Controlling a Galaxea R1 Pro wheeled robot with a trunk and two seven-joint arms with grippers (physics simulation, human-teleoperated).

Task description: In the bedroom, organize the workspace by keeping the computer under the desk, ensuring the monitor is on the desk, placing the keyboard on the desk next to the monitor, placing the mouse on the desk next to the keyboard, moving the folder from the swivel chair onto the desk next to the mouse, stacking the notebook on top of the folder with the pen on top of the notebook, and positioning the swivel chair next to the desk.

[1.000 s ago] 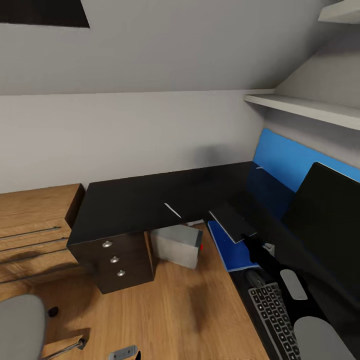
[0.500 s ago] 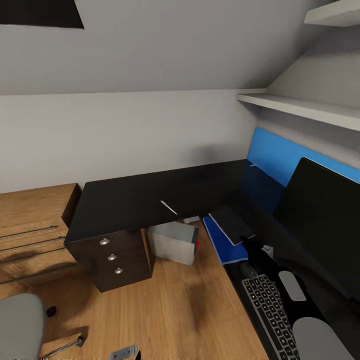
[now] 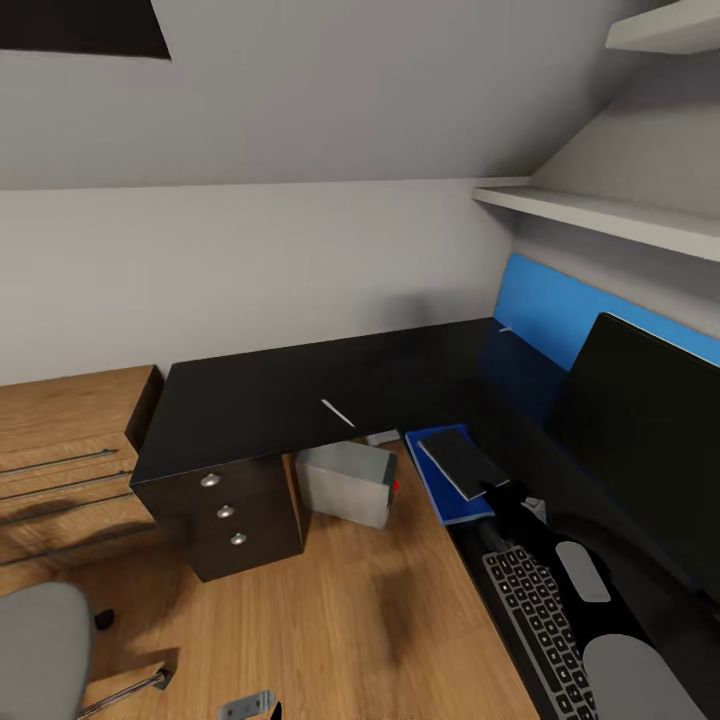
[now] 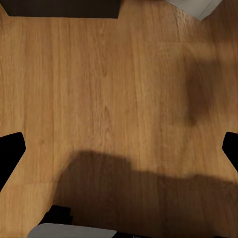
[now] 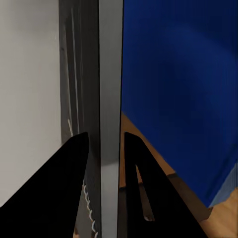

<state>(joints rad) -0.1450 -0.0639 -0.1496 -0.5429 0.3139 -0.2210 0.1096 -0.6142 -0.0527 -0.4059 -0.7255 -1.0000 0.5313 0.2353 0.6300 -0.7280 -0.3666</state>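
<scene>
My right gripper [image 3: 503,493] is shut on the near edge of the dark grey notebook [image 3: 460,461]. The notebook hangs nearly flat just over the bright blue folder [image 3: 436,492], at the inner edge of the black desk [image 3: 260,405]. In the right wrist view the notebook's edge [image 5: 110,74] sits between both fingers, with the folder [image 5: 178,89] beyond. The white pen [image 3: 337,413] lies on the desk's left wing. The grey computer [image 3: 345,485] stands under it. The monitor [image 3: 650,440] and keyboard [image 3: 535,620] are on the right wing. The mouse is by the keyboard. My left gripper [image 4: 119,148] is open over the floor.
A large blue panel [image 3: 545,320] leans on the wall behind the monitor, under a white shelf [image 3: 600,215]. The grey swivel chair [image 3: 35,650] is on the wooden floor [image 3: 340,610] at lower left. A light wooden drawer unit [image 3: 60,450] adjoins the desk's drawers [image 3: 225,510].
The notebook has come down from a tilted, raised pose to nearly flat over the folder, with the right gripper following. The head view shifted slightly.
</scene>
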